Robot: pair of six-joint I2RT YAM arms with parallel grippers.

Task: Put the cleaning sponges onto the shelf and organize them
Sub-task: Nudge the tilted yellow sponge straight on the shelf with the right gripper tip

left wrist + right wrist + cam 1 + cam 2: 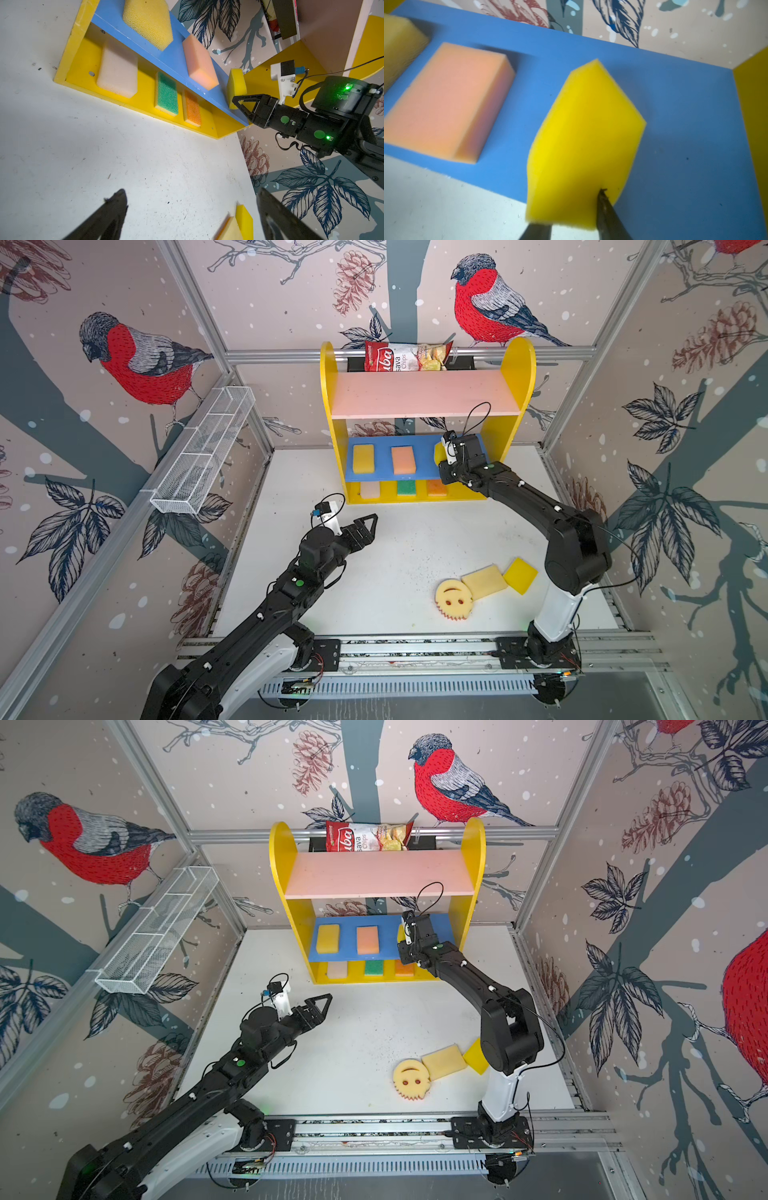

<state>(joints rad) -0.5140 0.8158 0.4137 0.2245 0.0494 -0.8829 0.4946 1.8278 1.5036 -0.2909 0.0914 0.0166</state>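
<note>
A: Nearest the right wrist camera is the bright yellow foam sponge (583,145), stood on edge, its near end pinched between the fingers of the right gripper (569,209). What does setting it down well ask for?

B: It hangs over the right end of the blue middle board (685,124) of the small wooden shelf with yellow sides (519,364). Whether it touches the board I cannot tell. I'd tip it flat first, long side running near to far like the peach foam block (446,104) to its left. Then match the gap between that one and the porous yellow sponge (363,458) at the left end.

A: Risks?

B: The foam is squeezed at the grip, so it will likely spring when let go. Release low, or it may tumble off the near edge. The shelf's right side is close, so leave room for the jaws to part.

A: And farther out?

B: The base level holds a cream block (370,489), a green one (406,488) and an orange one (436,488). The pink top board (424,393) is bare. On the white table (395,551), near right, lie a round smiley sponge (453,598), a pale cream rectangle (484,580) and a yellow square sponge (520,575). The left gripper (368,526) hovers empty over the table, jaws spread wide.
</note>
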